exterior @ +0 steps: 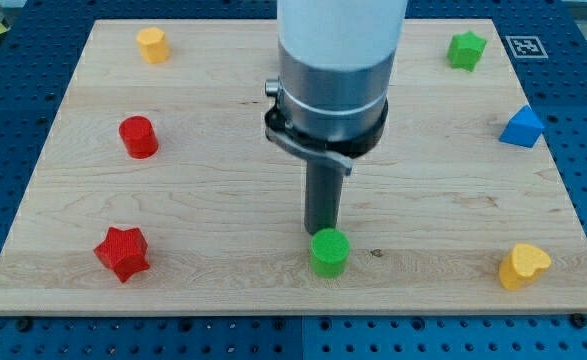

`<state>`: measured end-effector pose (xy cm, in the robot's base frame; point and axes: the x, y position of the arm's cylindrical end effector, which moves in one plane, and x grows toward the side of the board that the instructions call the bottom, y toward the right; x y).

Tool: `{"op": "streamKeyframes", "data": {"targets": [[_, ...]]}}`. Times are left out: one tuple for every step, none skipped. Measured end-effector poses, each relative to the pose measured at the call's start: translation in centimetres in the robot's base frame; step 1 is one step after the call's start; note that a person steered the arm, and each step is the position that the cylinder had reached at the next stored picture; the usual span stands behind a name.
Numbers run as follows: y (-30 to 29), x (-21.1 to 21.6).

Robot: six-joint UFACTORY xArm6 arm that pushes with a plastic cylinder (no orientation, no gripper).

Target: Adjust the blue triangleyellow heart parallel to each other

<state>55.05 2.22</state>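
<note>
Tip: my tip [323, 231] has no jaws to open or close; it is a bare rod standing near the middle of the board's bottom edge.
Nearest block: green cylinder [330, 252], just below the tip and touching it or nearly so; I cannot tell which.
Blue triangle: [522, 127] by the right edge, in its upper half, up and far to the right of the tip.
Yellow heart: [523, 266] in the bottom right corner, far to the right of the tip and slightly lower.
Key relation: both task blocks lie to the tip's right, the heart the nearer in height; the triangle sits almost straight above the heart, well apart from it.
Pointing: the triangle's apex points toward the top edge; the heart's lobes seem to face right, though its long axis is too small to read with certainty.
Next move, as I judge it: travel right, clear of the green cylinder, to nudge one of the pair.
Others: red star [122, 252], red cylinder [138, 137], yellow block [152, 44], green star [466, 49], on the board [223, 210].
</note>
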Motion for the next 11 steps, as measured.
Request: {"op": "streamKeyframes", "data": {"targets": [[0.2, -1.3], [5.1, -3.5], [8.8, -1.4], [8.8, 3.5], [9.7, 6.3], [13.2, 6.3], [16.5, 6.3], [19.1, 6.3], [21.6, 6.3], [22.3, 6.3], [19.5, 5.8]]}}
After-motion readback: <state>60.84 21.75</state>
